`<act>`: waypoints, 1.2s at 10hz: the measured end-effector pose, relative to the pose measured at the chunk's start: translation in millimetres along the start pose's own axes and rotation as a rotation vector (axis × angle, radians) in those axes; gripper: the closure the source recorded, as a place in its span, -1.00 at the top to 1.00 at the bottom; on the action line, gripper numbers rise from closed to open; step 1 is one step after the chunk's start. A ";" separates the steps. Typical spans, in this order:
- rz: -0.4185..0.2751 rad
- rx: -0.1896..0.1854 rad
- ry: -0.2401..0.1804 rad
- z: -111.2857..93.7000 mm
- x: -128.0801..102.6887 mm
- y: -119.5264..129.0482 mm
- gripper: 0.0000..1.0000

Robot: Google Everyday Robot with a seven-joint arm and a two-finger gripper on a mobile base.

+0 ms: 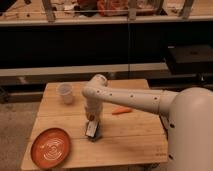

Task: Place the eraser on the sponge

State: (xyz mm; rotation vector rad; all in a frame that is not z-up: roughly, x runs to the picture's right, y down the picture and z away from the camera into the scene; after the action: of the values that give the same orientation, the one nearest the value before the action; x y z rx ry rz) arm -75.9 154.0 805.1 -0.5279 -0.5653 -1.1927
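Observation:
My gripper [92, 124] points down over the front-middle of the wooden table [135, 137], at the end of the white arm that reaches in from the right. It is shut on the eraser [90, 130], a small white-faced block with dark edges, held tilted. The eraser's lower end rests against the sponge [97, 135], a dark-blue pad lying on the table directly beneath it. Most of the sponge is hidden by the eraser and gripper; only its right and lower edge shows.
A round orange plate [50, 147] lies at the table's front left corner. A white cup [65, 93] stands at the back left. A thin orange stick [121, 110] lies right of the arm. Dark shelving runs behind the table.

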 end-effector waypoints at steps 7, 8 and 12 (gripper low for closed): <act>-0.199 -0.007 -0.031 -9.8 -18.5 4.0 -1.00; -0.231 0.010 -0.019 -7.5 -20.9 5.7 -1.00; -0.322 0.000 -0.025 4.9 -27.4 2.6 -0.94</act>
State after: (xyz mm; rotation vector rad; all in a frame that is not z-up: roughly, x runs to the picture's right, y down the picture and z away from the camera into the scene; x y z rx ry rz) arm -81.3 177.2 790.5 -0.4630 -0.6898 -1.4919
